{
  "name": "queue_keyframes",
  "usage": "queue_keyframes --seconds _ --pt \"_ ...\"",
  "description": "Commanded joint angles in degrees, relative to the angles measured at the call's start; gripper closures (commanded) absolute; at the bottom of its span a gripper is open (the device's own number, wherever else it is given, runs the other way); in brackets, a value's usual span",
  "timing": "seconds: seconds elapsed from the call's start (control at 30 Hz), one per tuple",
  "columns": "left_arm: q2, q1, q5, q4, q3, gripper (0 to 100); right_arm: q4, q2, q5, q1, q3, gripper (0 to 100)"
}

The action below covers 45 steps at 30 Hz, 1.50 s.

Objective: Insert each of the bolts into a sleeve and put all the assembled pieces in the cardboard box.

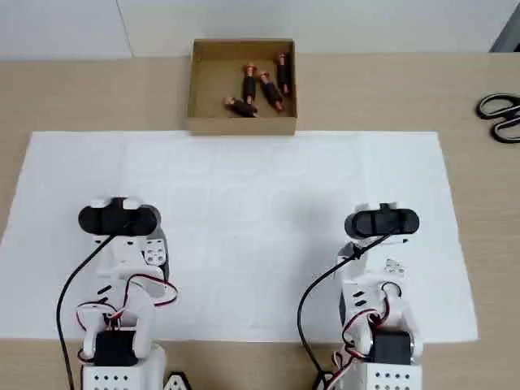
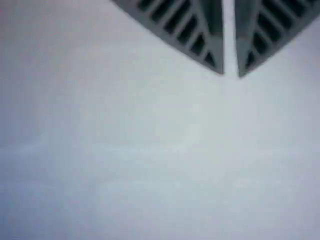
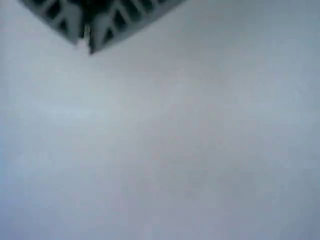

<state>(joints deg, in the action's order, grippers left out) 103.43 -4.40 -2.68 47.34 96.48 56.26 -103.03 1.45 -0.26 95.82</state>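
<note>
The cardboard box (image 1: pixel 199 81) stands at the far middle of the table, just beyond the white mat. Inside it lie several assembled pieces (image 1: pixel 266 85), dark sleeves with copper-coloured bolt ends. Both arms are folded back at the near edge of the mat, the left arm (image 1: pixel 119 221) and the right arm (image 1: pixel 382 223). My left gripper (image 2: pixel 230 74) is shut with nothing in it, its tips close over the white mat. My right gripper (image 3: pixel 86 44) is shut and empty too, hovering just over the mat.
A white mat (image 1: pixel 244 187) covers the middle of the wooden table. Black scissors (image 1: pixel 500 116) lie at the far right edge. Cables run down from both arms to their bases at the near edge.
</note>
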Motion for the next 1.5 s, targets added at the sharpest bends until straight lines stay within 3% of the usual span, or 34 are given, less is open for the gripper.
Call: queue_keyframes --seconds 0.0,1.47 --pt "0.6 -0.2 -0.4 2.9 -0.1 99 0.1 -0.9 0.4 -0.5 0.1 99.4" --pt "0.6 -0.2 -0.4 3.8 -0.1 99 0.0 -0.9 0.4 -0.5 -0.3 99.4"
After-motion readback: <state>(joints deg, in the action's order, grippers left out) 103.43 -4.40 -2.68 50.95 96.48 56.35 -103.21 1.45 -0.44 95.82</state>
